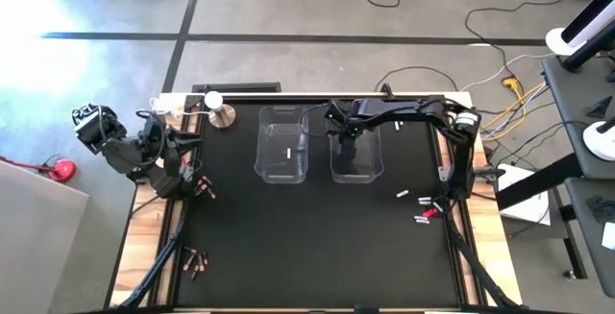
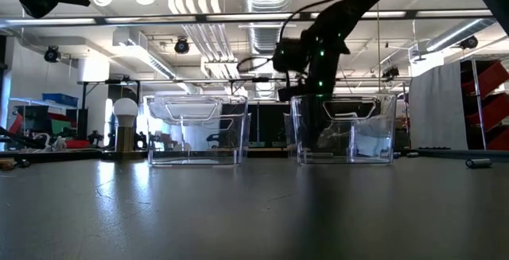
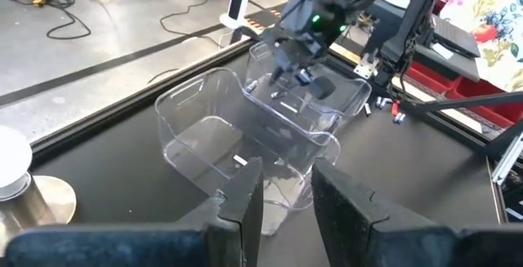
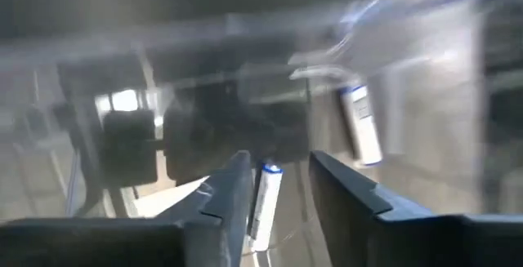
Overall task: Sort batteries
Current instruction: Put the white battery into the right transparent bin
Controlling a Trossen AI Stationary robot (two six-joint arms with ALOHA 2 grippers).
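White battery [image 4: 265,198] between right pincer [image 4: 278,189] fingers, parted, inside right clear bin [image 1: 357,146]; second battery [image 4: 360,124] just ahead. Advice: open wider, lift straight out, avoid bin walls. Left pincer [image 3: 286,198] slightly parted, empty, far off at tabletop [image 1: 317,247] edge.

White battery [image 4: 265,198] between right fingers [image 4: 233,193]

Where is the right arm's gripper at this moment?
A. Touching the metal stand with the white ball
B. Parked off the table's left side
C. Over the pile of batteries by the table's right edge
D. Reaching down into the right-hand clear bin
D: from above, the right gripper reaches down inside the right-hand clear bin, with a white battery between its fingers.
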